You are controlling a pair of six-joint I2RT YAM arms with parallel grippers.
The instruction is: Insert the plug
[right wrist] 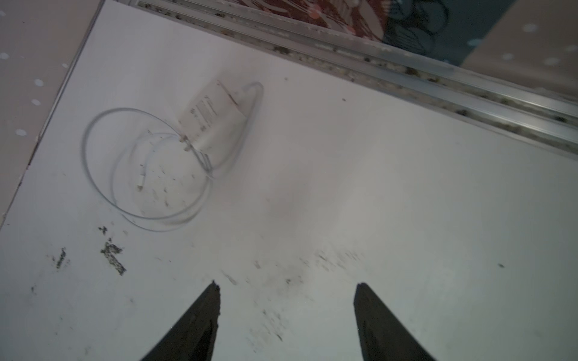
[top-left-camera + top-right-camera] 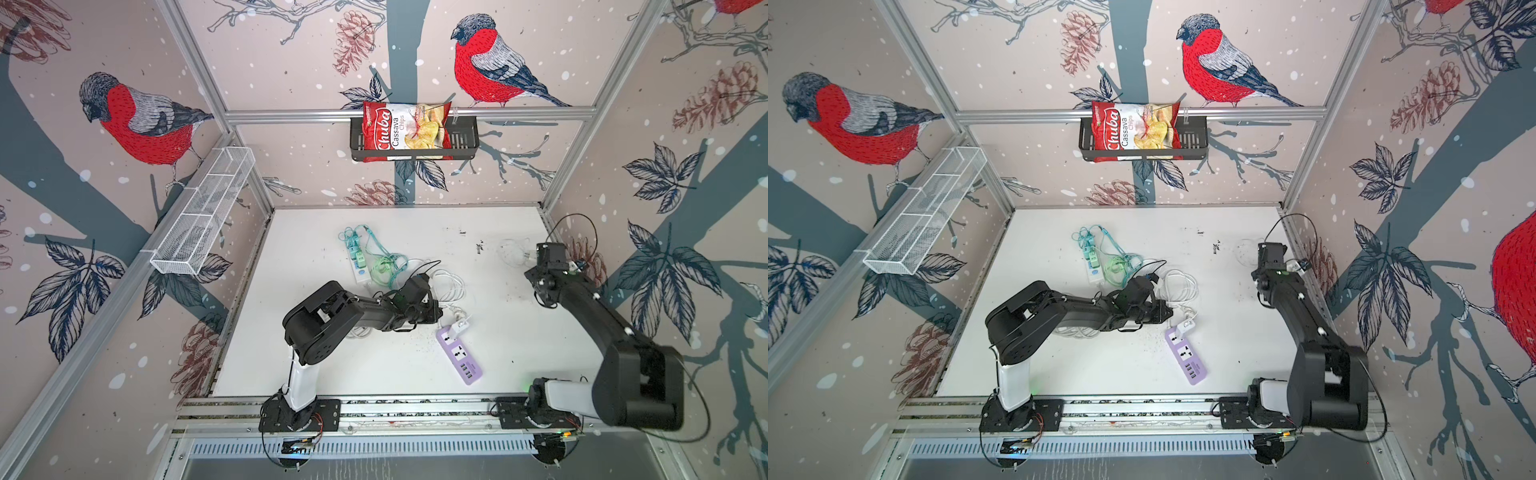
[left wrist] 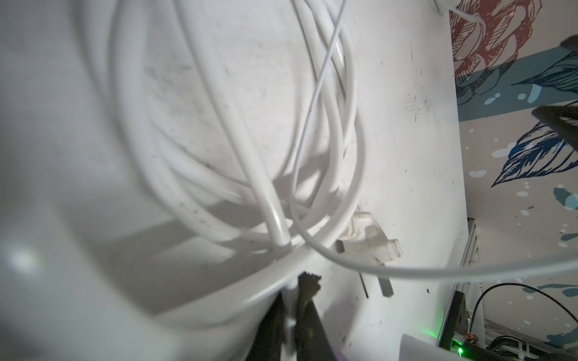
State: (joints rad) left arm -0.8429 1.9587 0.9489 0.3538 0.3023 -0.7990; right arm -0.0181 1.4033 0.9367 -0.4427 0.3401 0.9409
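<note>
A purple power strip lies on the white table, with a white adapter on its far end. A white plug with two flat prongs lies on the table beside a coil of thick white cable. My left gripper is low over that coil, just beyond the strip's far end. It is shut on a strand of the white cable a short way from the plug. My right gripper hovers open and empty over the back right of the table.
A small white charger with a thin looped cord lies ahead of the right gripper. A white-and-green power strip with teal cable lies at the back. A chips bag sits in a black wall basket; a white wire basket hangs on the left.
</note>
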